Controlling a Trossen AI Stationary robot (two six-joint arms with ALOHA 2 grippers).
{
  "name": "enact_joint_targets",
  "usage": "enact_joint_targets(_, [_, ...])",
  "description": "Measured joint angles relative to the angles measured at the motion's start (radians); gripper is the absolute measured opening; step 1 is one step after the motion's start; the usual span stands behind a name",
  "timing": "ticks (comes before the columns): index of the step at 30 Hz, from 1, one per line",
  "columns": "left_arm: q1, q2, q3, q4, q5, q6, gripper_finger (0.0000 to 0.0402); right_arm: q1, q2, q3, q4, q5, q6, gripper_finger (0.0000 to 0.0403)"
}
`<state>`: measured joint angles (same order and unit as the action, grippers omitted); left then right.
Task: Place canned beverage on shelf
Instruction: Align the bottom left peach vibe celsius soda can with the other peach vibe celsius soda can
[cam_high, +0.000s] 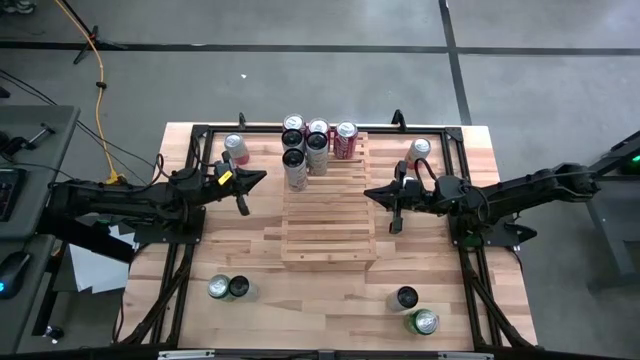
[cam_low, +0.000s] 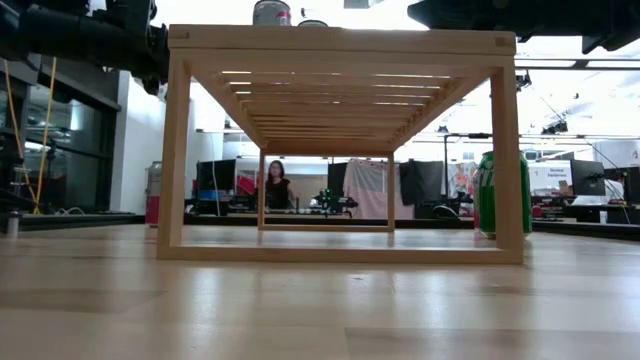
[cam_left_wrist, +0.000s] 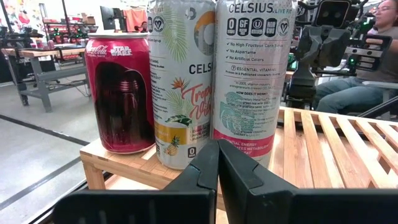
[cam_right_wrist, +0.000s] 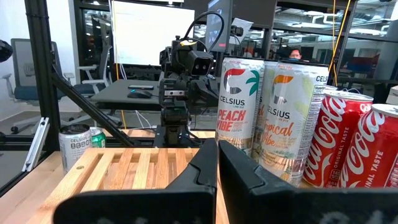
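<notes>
At the far end of the shelf (cam_high: 327, 205), a tight cluster of cans (cam_high: 312, 147) is seen standing upright, with one red cola can (cam_high: 345, 139) at the cluster's right side. The shelf, a light-wood rack of parallel slats, is set in the middle of the worktop (cam_high: 330, 300), and its near portion is bare of cans. Just off the shelf's left edge, the left gripper (cam_high: 246, 188) is held above the worktop with its fingers pressed together and nothing between them; in the left wrist view two tall Celsius cans (cam_left_wrist: 214, 78) and a dark red cola can (cam_left_wrist: 121, 93) are seen close ahead on the shelf corner. Just off the shelf's right edge, the right gripper (cam_high: 388, 201) is likewise closed tight and empty. Loose cans are left on the worktop: one near the far left corner (cam_high: 236, 149), one near the far right corner (cam_high: 417, 151), a pair near the near left corner (cam_high: 228, 288), and two more near the near right corner (cam_high: 415, 310). In the low view, the shelf is shown standing on legs, with a green can (cam_low: 500, 195) behind its right leg.
</notes>
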<state>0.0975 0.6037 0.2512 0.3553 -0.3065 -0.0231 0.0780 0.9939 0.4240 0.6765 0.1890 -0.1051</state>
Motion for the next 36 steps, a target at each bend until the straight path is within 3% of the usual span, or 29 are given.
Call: enact_joint_targets(36, [0.0,0.0,0.0,-0.014,0.0,-0.002,0.0001,0.0,0.0,0.0,0.0,0.0,0.0,0.0])
